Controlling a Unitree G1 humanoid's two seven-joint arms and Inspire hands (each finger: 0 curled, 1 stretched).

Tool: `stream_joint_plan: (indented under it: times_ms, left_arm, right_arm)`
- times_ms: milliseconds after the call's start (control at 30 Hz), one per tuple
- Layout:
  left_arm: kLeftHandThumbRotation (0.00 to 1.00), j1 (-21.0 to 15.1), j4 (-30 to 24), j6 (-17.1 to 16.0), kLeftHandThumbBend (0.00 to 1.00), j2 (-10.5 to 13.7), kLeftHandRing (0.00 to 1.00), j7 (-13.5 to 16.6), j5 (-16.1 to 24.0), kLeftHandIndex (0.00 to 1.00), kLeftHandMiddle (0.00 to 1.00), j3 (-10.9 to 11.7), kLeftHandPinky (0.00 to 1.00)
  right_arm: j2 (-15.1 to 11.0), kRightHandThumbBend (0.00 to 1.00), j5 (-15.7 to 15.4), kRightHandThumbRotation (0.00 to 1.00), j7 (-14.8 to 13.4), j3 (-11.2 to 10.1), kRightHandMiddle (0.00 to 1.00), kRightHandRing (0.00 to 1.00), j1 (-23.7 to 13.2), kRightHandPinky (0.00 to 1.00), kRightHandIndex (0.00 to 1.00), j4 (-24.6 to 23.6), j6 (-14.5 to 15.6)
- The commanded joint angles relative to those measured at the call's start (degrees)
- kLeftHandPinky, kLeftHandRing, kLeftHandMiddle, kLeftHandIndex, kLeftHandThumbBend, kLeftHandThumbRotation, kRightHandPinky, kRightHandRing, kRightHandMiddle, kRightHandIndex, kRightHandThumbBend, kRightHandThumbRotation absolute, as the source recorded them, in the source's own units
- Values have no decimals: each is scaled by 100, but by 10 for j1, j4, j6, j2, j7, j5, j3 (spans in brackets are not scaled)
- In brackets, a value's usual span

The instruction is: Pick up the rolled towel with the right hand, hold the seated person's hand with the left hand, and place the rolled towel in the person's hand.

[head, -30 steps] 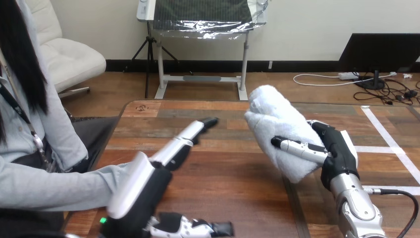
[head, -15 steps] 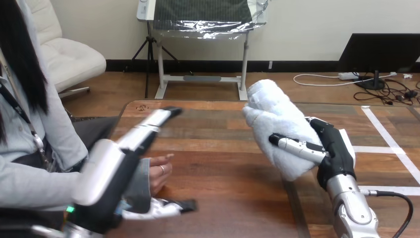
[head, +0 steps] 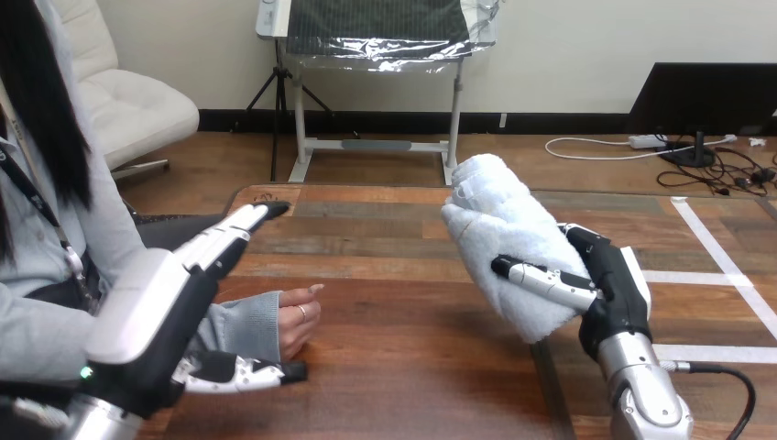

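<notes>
The right hand (head: 609,295) grips the towel (head: 499,236), raised over the table's (head: 412,376) right half. The left hand (head: 147,307) hangs straight-fingered beside the sleeve (head: 249,323), not clasping the person's hand (head: 298,323) (loosely curled on the wood). Delivered now, the towel could roll off that unsteadied, half-closed hand.

No writing or label here is legible.

White tape strips (head: 710,240) cross the wooden table (head: 403,367).
</notes>
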Motion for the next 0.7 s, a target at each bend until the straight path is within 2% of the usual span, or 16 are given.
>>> stream_joint_plan:
  times_ms: [0,300,667]
  left_arm:
    - [19,-65,7,6,100,36,88,4,0,90,91,-9,80]
    - [21,-98,46,13,100,77,87,-4,-3,88,88,-16,79]
    - [9,-128,83,33,100,110,86,-30,-16,88,87,-35,79]
  right_arm:
    - [3,85,15,0,10,-13,45,34,-28,29,45,-33,-36]
    - [8,85,30,0,29,-20,43,33,-26,29,44,-36,-49]
    - [9,84,34,0,26,-18,44,33,-25,28,44,-38,-62]
